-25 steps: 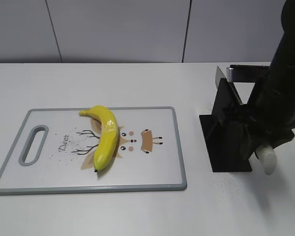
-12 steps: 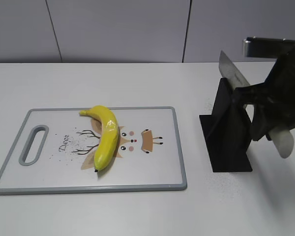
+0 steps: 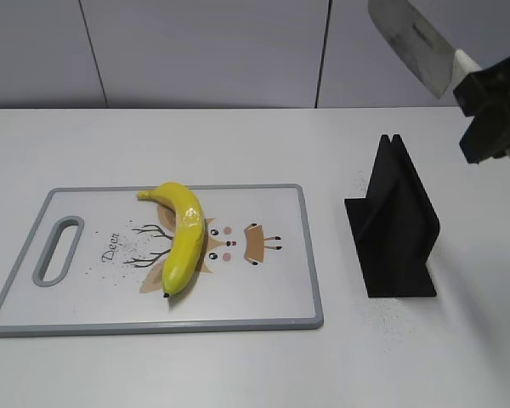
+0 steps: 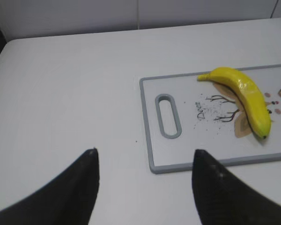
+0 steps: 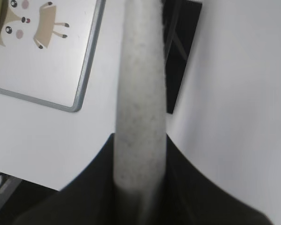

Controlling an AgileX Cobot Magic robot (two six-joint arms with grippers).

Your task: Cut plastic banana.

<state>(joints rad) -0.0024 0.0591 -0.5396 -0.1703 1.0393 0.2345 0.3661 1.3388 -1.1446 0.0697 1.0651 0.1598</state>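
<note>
The yellow plastic banana (image 3: 183,235) lies on the white cutting board (image 3: 263,293) with a deer drawing; it also shows in the left wrist view (image 4: 246,96). My right gripper (image 3: 491,109) is shut on a knife by its pale handle (image 5: 140,93) and holds it high at the upper right, blade (image 3: 410,41) pointing up and left, well above the black knife stand (image 3: 397,223). My left gripper (image 4: 144,157) is open and empty over bare table, left of the board (image 4: 152,154). It is out of the exterior view.
The black knife stand sits on the white table right of the board; part of it shows in the right wrist view (image 5: 180,51). The board's grey-rimmed corner (image 5: 82,101) lies below the knife handle. A grey wall stands behind.
My right gripper has drawn the knife out of the black stand and lifted it up and to the right. The banana and board have not moved.
</note>
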